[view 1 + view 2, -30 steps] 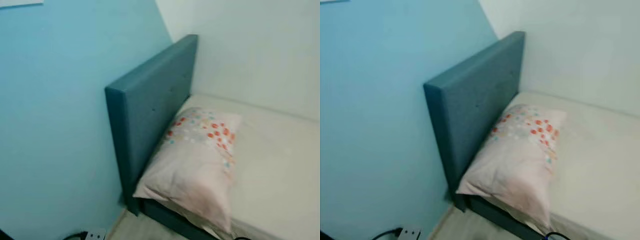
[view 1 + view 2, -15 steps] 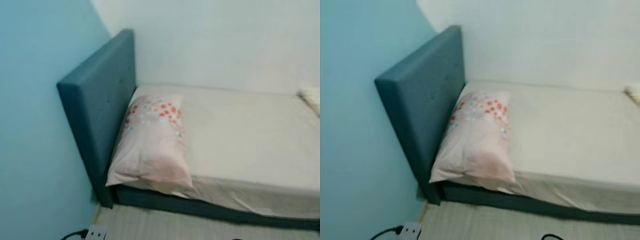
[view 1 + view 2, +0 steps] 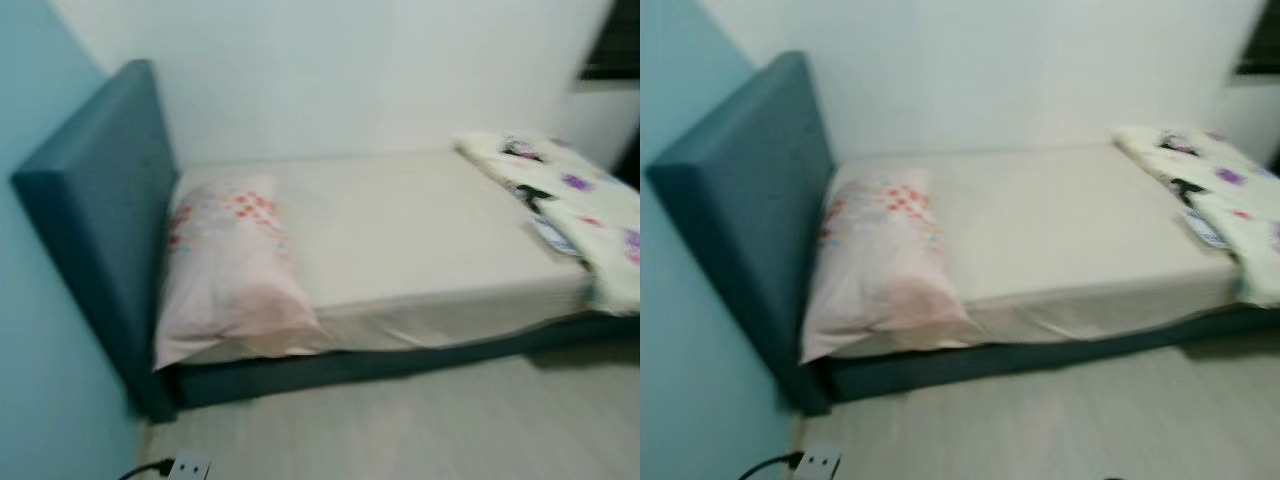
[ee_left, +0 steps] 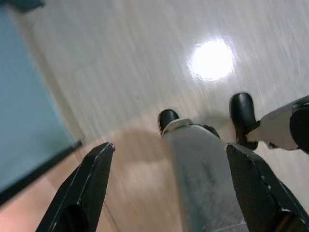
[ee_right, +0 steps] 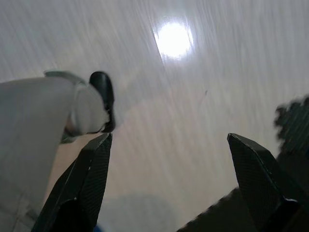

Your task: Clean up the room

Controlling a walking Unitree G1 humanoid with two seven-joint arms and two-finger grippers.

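Left eye view is showing a bed [image 3: 420, 240] running across the middle of the frame, somewhat blurred.
A pink pillow [image 3: 225, 265] is lying at centre left against the teal headboard [image 3: 95, 215], while a patterned blanket [image 3: 570, 200] is bunching at the right edge. A power strip [image 3: 188, 467] is fixed to the robot at lower left. Both the left gripper [image 4: 171, 186] and the right gripper [image 5: 176, 181] are hanging over the floor with fingers spread apart, holding nothing.

No readable text, label, brand, number or sign anywhere. Only blurred dots on the pale pink pillow [image 3: 228, 262] and blurred purple-and-black prints on the cream blanket [image 3: 566, 196].
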